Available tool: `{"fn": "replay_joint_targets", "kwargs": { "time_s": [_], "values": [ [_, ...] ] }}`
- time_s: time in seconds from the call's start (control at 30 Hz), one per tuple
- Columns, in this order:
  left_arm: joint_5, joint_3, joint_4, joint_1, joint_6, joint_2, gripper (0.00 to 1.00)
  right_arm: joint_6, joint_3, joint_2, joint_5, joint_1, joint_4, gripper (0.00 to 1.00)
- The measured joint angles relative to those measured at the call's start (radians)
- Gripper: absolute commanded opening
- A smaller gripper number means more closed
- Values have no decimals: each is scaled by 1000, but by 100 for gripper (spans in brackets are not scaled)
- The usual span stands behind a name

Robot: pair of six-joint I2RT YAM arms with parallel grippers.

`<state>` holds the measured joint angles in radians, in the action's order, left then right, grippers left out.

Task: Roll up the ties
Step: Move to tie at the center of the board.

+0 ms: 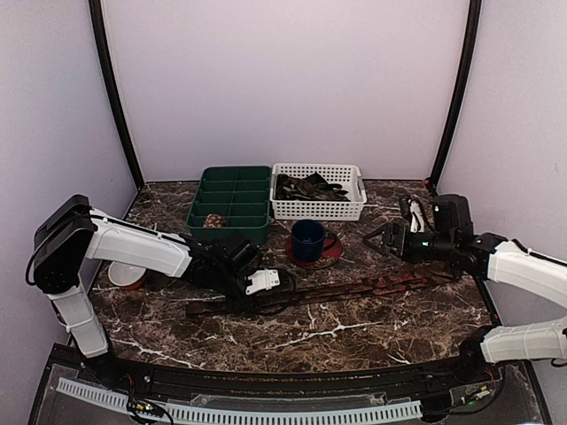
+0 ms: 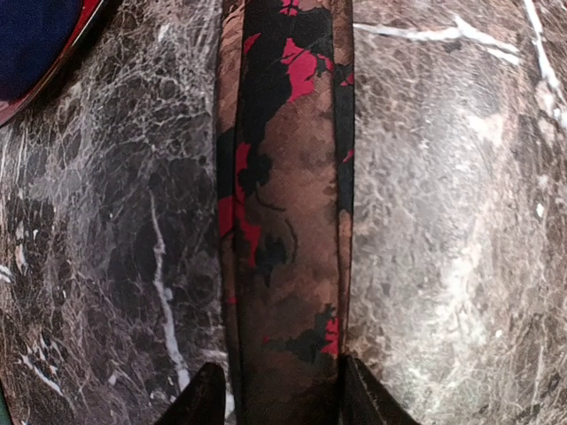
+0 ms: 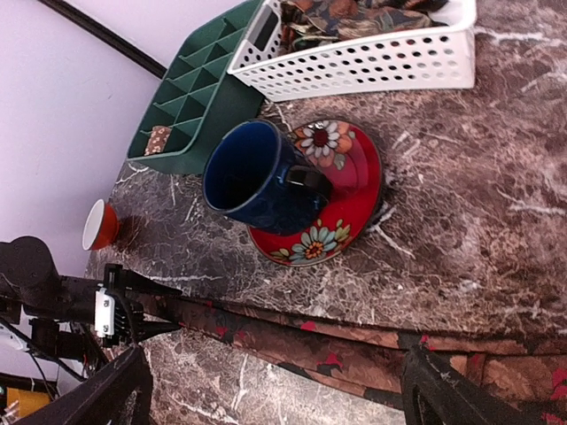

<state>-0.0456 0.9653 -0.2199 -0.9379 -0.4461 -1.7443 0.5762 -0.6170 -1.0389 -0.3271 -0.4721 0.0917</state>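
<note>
- A dark patterned tie (image 1: 354,289) lay stretched flat across the marble table (image 1: 399,329), lower centre of the top view.
- Left gripper (image 1: 266,283) straddled the tie's left part, jaws spread at its edges.
- Right gripper (image 1: 379,239) hung wide open and empty, right of the mug (image 1: 307,239).

- Tie (image 1: 354,288) lies flat, stretched along the table (image 1: 354,341).
- Left gripper (image 1: 278,283) is at the tie's left part.
- Right gripper (image 1: 376,237), jaws spread, is near the mug (image 1: 307,237).
- Coil (image 1: 213,220) sits in the tray (image 1: 232,199).
</note>
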Motion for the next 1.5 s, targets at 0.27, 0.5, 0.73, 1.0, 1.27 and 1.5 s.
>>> {"fn": "replay_joint_targets", "kwargs": {
  "time_s": [0.27, 0.5, 0.73, 1.0, 1.27, 1.5],
  "values": [
    [-54, 76, -37, 23, -55, -60, 48, 119, 104, 8, -12, 89, 52, 99],
    [-121, 75, 1, 22, -39, -60, 48, 240, 192, -76, -12, 128, 16, 97],
    [-138, 75, 27, 19, -30, -69, 45, 268, 153, -206, 4, 132, -36, 98],
    [-161, 91, 68, 6, -14, -114, 39, 214, 135, -246, 4, 255, -7, 99],
    [-163, 253, 131, -53, -3, -257, 34, 136, 143, -190, 11, 462, 90, 99],
    [-154, 366, 162, -62, 5, -345, 54, 104, 142, -148, -6, 529, 149, 100]
  ]
}}
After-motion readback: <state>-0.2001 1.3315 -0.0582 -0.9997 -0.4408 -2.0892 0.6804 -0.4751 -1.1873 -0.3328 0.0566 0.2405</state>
